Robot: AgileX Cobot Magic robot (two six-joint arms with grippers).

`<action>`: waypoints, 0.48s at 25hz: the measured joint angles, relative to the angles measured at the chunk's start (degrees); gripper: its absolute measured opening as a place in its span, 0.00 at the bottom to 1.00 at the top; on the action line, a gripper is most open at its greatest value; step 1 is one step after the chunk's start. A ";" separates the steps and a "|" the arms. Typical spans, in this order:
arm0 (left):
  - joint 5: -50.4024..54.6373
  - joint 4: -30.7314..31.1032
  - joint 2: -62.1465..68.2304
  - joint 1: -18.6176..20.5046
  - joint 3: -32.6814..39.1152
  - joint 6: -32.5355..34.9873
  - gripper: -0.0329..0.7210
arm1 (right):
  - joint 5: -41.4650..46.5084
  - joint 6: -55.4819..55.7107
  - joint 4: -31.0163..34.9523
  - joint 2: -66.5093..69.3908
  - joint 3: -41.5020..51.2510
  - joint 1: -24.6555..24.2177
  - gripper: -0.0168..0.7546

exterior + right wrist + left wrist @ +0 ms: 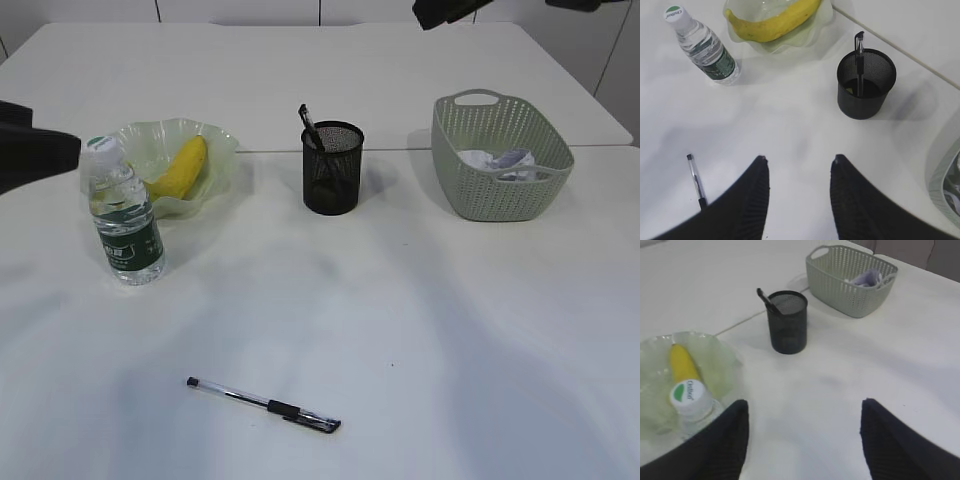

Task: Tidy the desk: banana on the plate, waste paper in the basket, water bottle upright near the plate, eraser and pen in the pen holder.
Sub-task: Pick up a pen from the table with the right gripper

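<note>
The banana point(182, 168) lies in the pale green plate point(228, 150). The water bottle point(125, 215) stands upright right in front of the plate. The black pen holder point(332, 168) holds one pen point(310, 125), and the right wrist view shows a small yellow bit, probably the eraser point(850, 91), at its bottom. A second pen point(265, 404) lies on the desk point(450, 330) near the front. The waste paper point(497, 162) sits in the basket point(490, 195). My left gripper point(805, 410) is open and empty beside the bottle. My right gripper point(799, 160) is open and empty above the desk.
A seam point(270, 151) crosses the desk behind the plate and the holder. My left arm point(30, 145) enters at the left edge and my right arm point(440, 10) at the top.
</note>
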 joint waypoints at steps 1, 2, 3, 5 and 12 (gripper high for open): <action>1.31 0.00 0.00 0.00 -0.54 0.12 0.70 | 0.00 0.00 0.00 -0.25 0.53 0.00 0.42; 2.98 0.00 0.00 0.00 -0.97 0.25 0.70 | 0.00 0.11 0.00 -0.38 0.93 0.00 0.42; 4.30 0.00 0.00 0.00 -1.24 0.89 0.70 | 0.00 0.10 0.00 -0.38 1.68 0.00 0.42; 7.39 0.00 0.00 0.00 -1.58 2.52 0.70 | 0.00 0.10 0.00 -0.52 3.55 0.00 0.42; 12.71 0.00 0.00 0.00 -1.58 6.08 0.70 | 0.00 -0.12 -0.09 -2.86 9.83 0.00 0.42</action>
